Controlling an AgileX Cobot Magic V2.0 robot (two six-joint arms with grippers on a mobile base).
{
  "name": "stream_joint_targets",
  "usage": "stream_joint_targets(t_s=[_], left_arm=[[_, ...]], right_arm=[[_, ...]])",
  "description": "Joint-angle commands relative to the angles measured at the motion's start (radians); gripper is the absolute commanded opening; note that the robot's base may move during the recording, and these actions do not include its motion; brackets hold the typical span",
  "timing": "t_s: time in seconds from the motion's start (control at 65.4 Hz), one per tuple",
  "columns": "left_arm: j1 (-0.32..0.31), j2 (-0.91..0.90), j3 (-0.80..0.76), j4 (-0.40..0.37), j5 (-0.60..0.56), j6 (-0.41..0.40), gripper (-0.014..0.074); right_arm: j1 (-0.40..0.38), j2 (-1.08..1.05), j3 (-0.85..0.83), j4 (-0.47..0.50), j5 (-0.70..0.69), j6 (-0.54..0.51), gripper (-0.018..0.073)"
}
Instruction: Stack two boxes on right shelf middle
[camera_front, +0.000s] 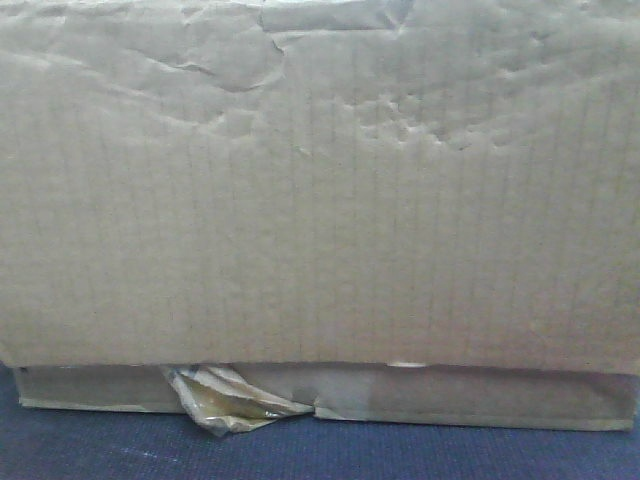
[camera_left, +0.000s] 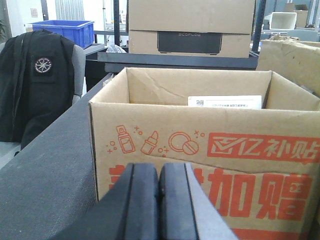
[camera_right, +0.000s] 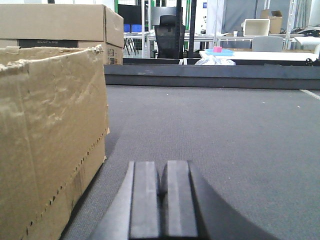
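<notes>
A tan cardboard box (camera_front: 320, 190) with a creased, dented face fills the front view; a crumpled tape scrap (camera_front: 235, 398) hangs at its bottom edge. In the left wrist view my left gripper (camera_left: 159, 171) is shut and empty, just short of an open-topped cardboard box with red print (camera_left: 200, 145). A plain tan box (camera_left: 295, 57) shows at that view's right edge. My right gripper (camera_right: 161, 169) is shut and empty above grey carpet, with a worn tan box (camera_right: 50, 145) close on its left, not touching. The shelf is out of view.
Grey carpeted surface (camera_right: 225, 130) stretches ahead of the right gripper to a dark ledge (camera_right: 210, 75). Stacked cardboard boxes (camera_left: 190, 25) stand behind the printed box. A blue bin (camera_left: 62, 30) and a black jacket on a chair (camera_left: 37, 85) are at the left.
</notes>
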Motion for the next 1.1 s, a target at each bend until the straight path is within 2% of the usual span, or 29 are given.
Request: stream_joint_targets(t_s=[0.0,0.84,1.085], left_arm=[[-0.004,-0.006,-0.001,-0.008,-0.013,-0.003,-0.0111],[-0.004,-0.006,-0.001,-0.007,-0.015,-0.003,-0.0111],[-0.004,-0.006,-0.001,0.011,-0.089,-0.001,-0.0111]], right_arm=[[-0.003,-0.004,0.000,0.005,-0.011,-0.003,-0.0163],[-0.003,-0.004,0.000,0.005,-0.011,-0.003,-0.0163],[-0.003,-0.004,0.000,0.005,-0.011,-0.003,-0.0163]])
